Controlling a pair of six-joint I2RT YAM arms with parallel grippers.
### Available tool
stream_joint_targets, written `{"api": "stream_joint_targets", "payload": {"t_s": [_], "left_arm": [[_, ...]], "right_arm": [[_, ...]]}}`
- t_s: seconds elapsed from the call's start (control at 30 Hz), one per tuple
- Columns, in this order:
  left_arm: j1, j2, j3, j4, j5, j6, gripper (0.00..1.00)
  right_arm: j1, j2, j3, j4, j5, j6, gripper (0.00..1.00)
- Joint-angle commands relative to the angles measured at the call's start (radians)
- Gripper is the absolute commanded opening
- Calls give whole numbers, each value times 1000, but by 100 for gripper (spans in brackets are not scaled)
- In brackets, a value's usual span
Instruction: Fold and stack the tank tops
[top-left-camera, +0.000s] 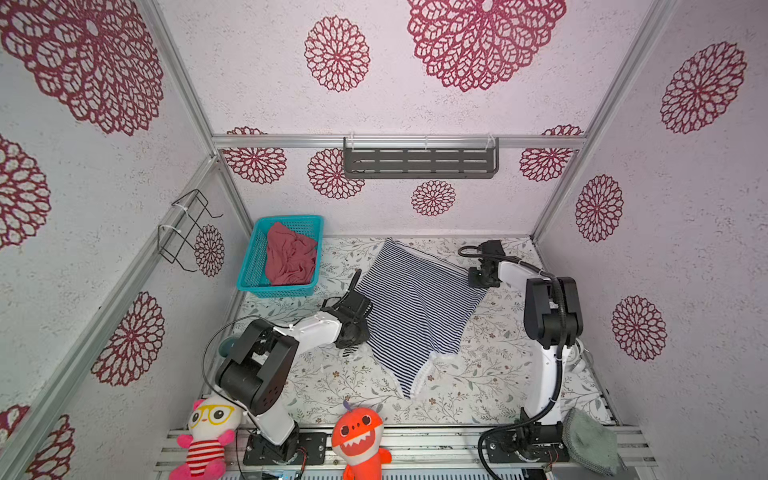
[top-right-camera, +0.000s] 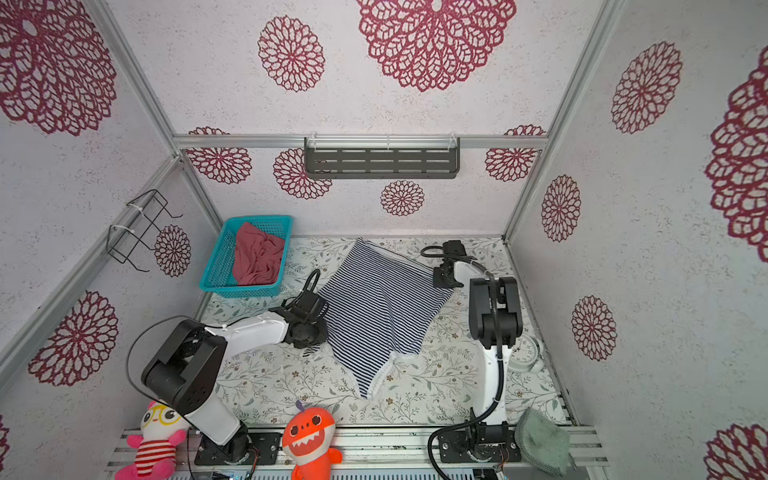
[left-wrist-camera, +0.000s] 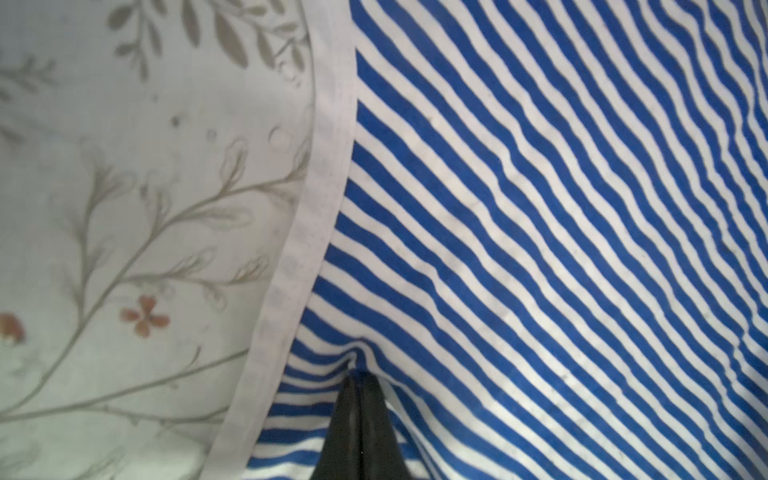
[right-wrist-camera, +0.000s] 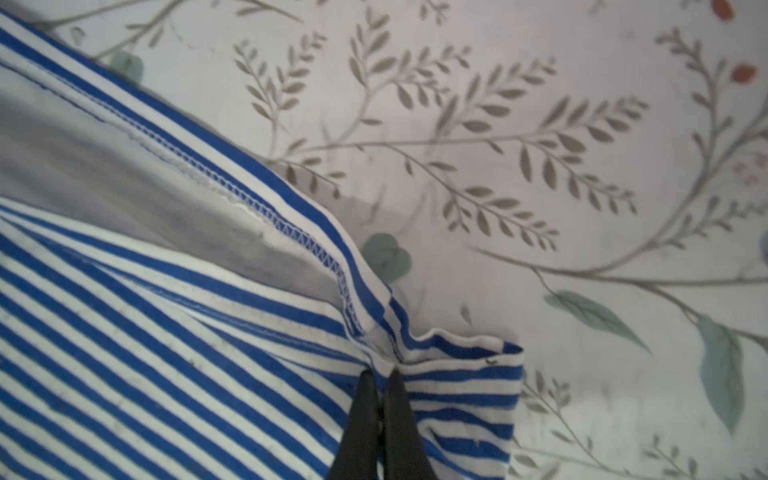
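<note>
Striped top pinched by left end effector, right end effector.

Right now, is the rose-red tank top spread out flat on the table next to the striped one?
No, the rose-red tank top lies crumpled inside the teal basket, apart from the striped tank top.

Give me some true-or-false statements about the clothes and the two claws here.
1. The left claw and the right claw are both shut on the striped tank top. True.
2. The rose-red tank top is neatly folded. False: it lies crumpled in the teal basket.
3. The striped tank top is folded in half. False: it is spread out over the floral table.
4. A grey-green cloth lies near the right arm's base. True.
</note>
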Motion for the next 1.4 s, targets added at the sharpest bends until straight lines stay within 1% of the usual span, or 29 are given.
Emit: {"api": "stream_joint_targets", "payload": {"t_s": [0.0, 0.1, 0.13, 0.3, 0.37, 0.4, 0.43, 0.47, 0.5, 0.53, 0.6, 0.63, 0.7, 0.8, 0.93, 0.97, 1.0, 1.1, 1.2, 1.3, 1.37], "left_arm": [[63, 131, 79, -39, -29, 120, 0], [122, 213, 253, -114, -29, 237, 0], [142, 267, 323, -143, -27, 278, 0], [230, 447, 681, -311, -4, 431, 0], [249, 511, 808, -373, -4, 471, 0], [257, 537, 862, -396, -5, 488, 0], [262, 554, 908, -416, -8, 503, 0], [265, 563, 937, -429, -17, 516, 10], [266, 564, 958, -438, -24, 537, 29], [266, 555, 965, -439, -38, 554, 45], [264, 522, 966, -447, -56, 575, 61], [263, 495, 957, -452, -68, 580, 65], [253, 434, 915, -447, -88, 577, 67], [209, 323, 810, -415, -92, 535, 68], [92, 193, 614, -305, -11, 415, 64], [67, 181, 574, -283, 2, 381, 63], [41, 174, 530, -252, 22, 344, 63], [-20, 168, 432, -187, 29, 250, 61], [-56, 181, 360, -144, 33, 192, 60], [-57, 197, 301, -142, 16, 169, 59], [-43, 196, 256, -128, 5, 159, 58]], "right_arm": [[-66, -101, -129, -101, 42, 77, 0], [-87, -206, -257, -121, 67, 125, 0], [-90, -239, -306, -130, 63, 144, 0], [-68, -416, -569, -117, -32, 246, 4], [-20, -500, -652, -127, -52, 288, 8], [21, -545, -686, -128, -57, 312, 15], [64, -588, -705, -141, -65, 330, 24], [90, -621, -710, -164, -66, 340, 31], [109, -656, -707, -200, -51, 343, 35], [113, -694, -697, -240, -25, 344, 41], [112, -756, -646, -315, 52, 315, 51], [114, -778, -610, -345, 94, 293, 56], [116, -797, -555, -360, 137, 261, 62], [135, -751, -487, -312, 128, 229, 68], [218, -595, -381, -238, 149, 194, 76], [227, -556, -363, -213, 146, 190, 77], [234, -509, -341, -193, 140, 185, 79], [241, -397, -278, -147, 142, 178, 81], [240, -317, -245, -105, 156, 167, 82], [234, -262, -218, -109, 202, 159, 83], [217, -257, -225, -103, 213, 162, 83]]}}
